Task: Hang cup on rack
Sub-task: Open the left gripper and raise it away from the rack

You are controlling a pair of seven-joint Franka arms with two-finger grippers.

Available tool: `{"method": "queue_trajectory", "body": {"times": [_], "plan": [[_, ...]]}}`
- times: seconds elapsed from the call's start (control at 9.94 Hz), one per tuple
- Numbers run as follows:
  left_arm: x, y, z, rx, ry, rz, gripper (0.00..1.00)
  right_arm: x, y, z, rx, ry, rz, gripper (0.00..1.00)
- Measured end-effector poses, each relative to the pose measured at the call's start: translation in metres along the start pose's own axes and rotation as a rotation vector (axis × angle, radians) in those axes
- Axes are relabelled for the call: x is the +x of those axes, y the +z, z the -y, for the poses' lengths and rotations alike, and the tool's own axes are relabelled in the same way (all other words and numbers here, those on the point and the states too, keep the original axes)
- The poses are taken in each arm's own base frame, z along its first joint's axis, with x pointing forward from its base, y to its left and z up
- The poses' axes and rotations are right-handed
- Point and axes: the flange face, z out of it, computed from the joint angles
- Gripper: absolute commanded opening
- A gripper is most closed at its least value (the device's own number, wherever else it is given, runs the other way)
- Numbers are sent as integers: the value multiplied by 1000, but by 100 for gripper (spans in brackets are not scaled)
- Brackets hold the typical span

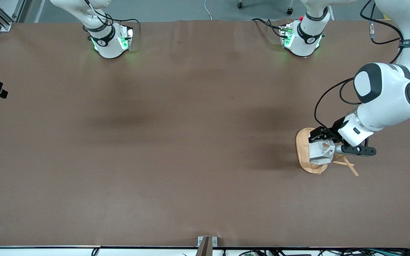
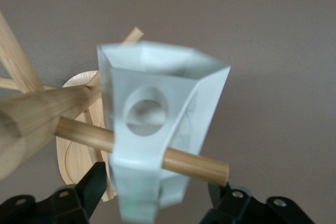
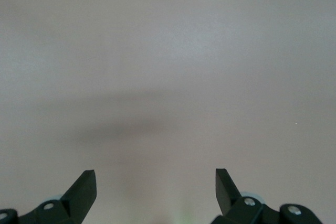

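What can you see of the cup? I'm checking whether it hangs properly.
The cup is white, faceted and angular, with a wide polygonal rim and a handle with a round hole. A peg of the bamboo rack passes through the handle, carrying it above the rack's base, toward the left arm's end. The left gripper has its jaws spread on either side, apparently not touching.

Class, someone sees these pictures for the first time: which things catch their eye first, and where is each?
The white faceted cup stands out, threaded by its handle hole onto a peg of the bamboo rack at the left arm's end of the table. The left gripper sits open around it. The right gripper waits, open, over bare brown table.
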Motion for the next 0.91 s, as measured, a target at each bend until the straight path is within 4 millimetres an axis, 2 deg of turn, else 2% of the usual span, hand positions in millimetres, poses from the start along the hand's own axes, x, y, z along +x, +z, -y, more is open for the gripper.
{"method": "queue_trajectory", "body": {"times": [0.2,0.3,0.4,0.6,0.91], "plan": [[2,-7,-2,0,1,-14,100,0,0,0,0,0,-1,100],[1,-18,-5,0,-3,-20,100,0,0,0,0,0,-1,100],[-3,-38,-11,-2,-17,-15,100,0,0,0,0,0,-1,100],[-21,-99,-29,18,-18,-24,100,0,0,0,0,0,0,100],[-52,-188,-44,167,38,-12,100,0,0,0,0,-1,-1,100]]}}
